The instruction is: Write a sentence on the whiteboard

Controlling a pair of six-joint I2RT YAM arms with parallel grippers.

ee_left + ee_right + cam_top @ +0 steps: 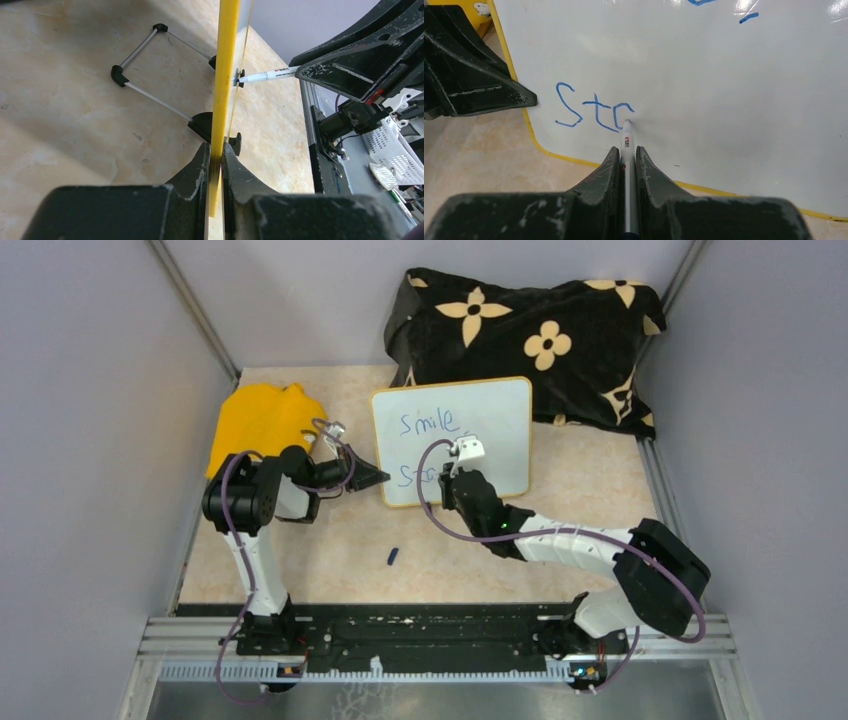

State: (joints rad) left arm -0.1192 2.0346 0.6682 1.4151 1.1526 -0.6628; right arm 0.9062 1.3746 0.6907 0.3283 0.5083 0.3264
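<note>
Blue ink is being laid on the whiteboard [495, 405], and the sentence [594, 107] is seen part-written: "Smile" sits on the upper line in the top view. Lower left in the right wrist view, "St" is followed by the opening curve of a third letter. The marker [626, 135] is clamped tight in the right gripper [627, 150], with its tip pressed to the white surface at the end of that curve. The board is stood near-upright at the centre of the top view, in front of the black flowered cloth [530, 335]. Its yellow rim [225, 60] is pinched edge-on by the left gripper [215, 147] at the board's left side.

For this stroke, light and even pressure is probably wanted, so the board is not shoved backward against that pinch. The tip is best kept square to the surface, the letters small and level with the "S". Bare white is left to the right for the remaining words.

The right arm is stretched from the lower right of the top view diagonally up to the board, the marker aimed straight into it. The left arm is folded at the left, its forearm reaching rightward to the rim.
</note>
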